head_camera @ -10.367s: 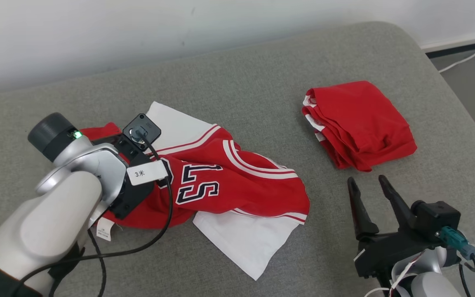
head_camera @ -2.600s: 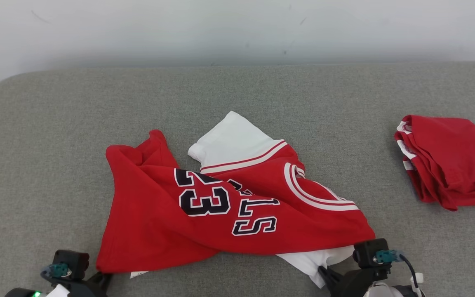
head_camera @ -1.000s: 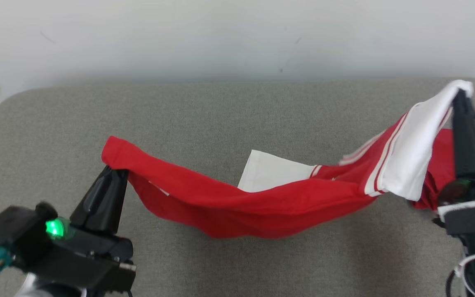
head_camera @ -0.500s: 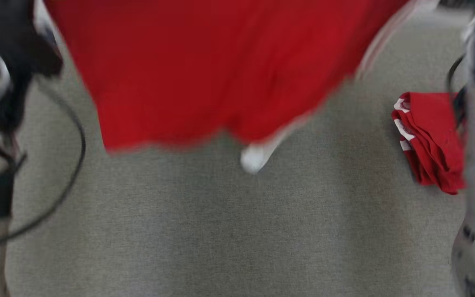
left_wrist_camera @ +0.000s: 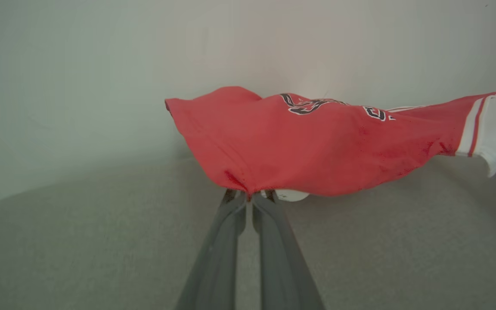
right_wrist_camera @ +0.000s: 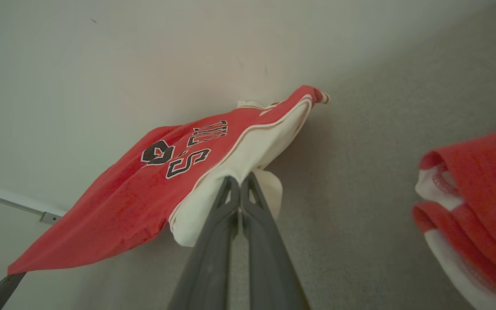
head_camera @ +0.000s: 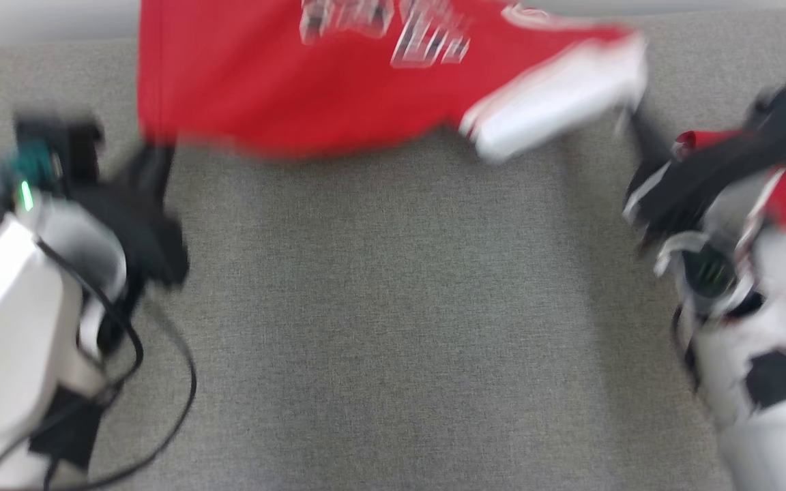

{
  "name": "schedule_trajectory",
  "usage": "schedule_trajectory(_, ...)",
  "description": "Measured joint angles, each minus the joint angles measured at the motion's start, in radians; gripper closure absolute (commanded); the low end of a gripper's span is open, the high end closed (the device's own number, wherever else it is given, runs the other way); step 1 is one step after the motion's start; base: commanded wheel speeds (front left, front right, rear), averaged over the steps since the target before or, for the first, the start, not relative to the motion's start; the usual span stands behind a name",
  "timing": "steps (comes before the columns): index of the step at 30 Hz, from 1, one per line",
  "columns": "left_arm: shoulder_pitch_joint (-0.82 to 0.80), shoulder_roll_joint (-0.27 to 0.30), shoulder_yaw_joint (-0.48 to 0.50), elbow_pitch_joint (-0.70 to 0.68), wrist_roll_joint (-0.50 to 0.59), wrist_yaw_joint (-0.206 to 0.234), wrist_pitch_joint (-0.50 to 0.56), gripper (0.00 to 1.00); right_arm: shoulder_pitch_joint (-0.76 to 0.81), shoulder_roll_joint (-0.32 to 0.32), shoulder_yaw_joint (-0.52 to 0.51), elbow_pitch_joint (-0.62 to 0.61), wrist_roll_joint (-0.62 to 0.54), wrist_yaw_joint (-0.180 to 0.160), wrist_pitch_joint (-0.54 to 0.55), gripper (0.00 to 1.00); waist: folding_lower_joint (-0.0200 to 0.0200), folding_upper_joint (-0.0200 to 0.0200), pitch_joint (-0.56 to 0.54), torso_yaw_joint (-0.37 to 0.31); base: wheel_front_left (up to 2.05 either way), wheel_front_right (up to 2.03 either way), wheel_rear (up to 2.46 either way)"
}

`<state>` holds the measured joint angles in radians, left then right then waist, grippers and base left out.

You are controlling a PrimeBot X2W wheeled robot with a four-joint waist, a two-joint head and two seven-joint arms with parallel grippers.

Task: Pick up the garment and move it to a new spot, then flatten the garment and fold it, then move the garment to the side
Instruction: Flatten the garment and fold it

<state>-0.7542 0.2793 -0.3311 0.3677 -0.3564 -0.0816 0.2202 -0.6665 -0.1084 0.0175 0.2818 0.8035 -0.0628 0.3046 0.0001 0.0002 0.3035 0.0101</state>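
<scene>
Above the grey padded surface [head_camera: 393, 307], the red and white jersey [left_wrist_camera: 317, 146] hangs stretched out. The left end effector [left_wrist_camera: 249, 197] is clamped shut on a red hem corner and the right end effector [right_wrist_camera: 239, 183] is clamped shut on the white sleeve, probably so the jersey can be laid down flat. The head view is motion-blurred and crops the jersey's top, and the right arm [head_camera: 761, 341] half hides a folded red garment [right_wrist_camera: 480, 185].

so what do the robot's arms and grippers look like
Both arms have pale, rounded forearms, the left forearm trailing a looping black cable, with a green light and teal connector by its black wrist. The left gripper and right gripper each have two long, tapering dark fingers.
</scene>
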Motion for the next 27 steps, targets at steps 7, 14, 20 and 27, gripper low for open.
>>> schedule_trajectory(7, 0.126, -0.004, 0.004, 0.177, -0.056, -0.007, 0.031, 1.00, 0.103, 0.012, 0.012, 0.080, 0.006, 0.001, 0.038, 1.00, -0.0001, -0.0001, -0.004, -0.009, 0.00, 0.00, 0.00)
schedule_trajectory(14, 0.153, -0.017, 0.042, 0.232, -0.094, 0.002, 0.022, 1.00, 0.189, -0.013, -0.009, 0.066, 0.061, 0.038, 0.088, 1.00, -0.0002, -0.0002, -0.051, -0.001, 0.00, 0.00, 0.00)
schedule_trajectory(20, 0.275, 0.003, 0.036, 0.236, -0.093, 0.003, 0.006, 1.00, 0.381, -0.050, 0.002, -0.040, 0.078, 0.083, 0.146, 1.00, -0.0002, -0.0003, -0.113, 0.017, 0.00, 0.00, 0.00)
schedule_trajectory(27, 0.405, 0.016, 0.031, 0.202, -0.096, 0.002, -0.002, 1.00, 0.573, -0.076, 0.010, -0.193, 0.084, 0.098, 0.189, 1.00, -0.0003, -0.0004, -0.184, 0.037, 0.00, 0.00, 0.00)
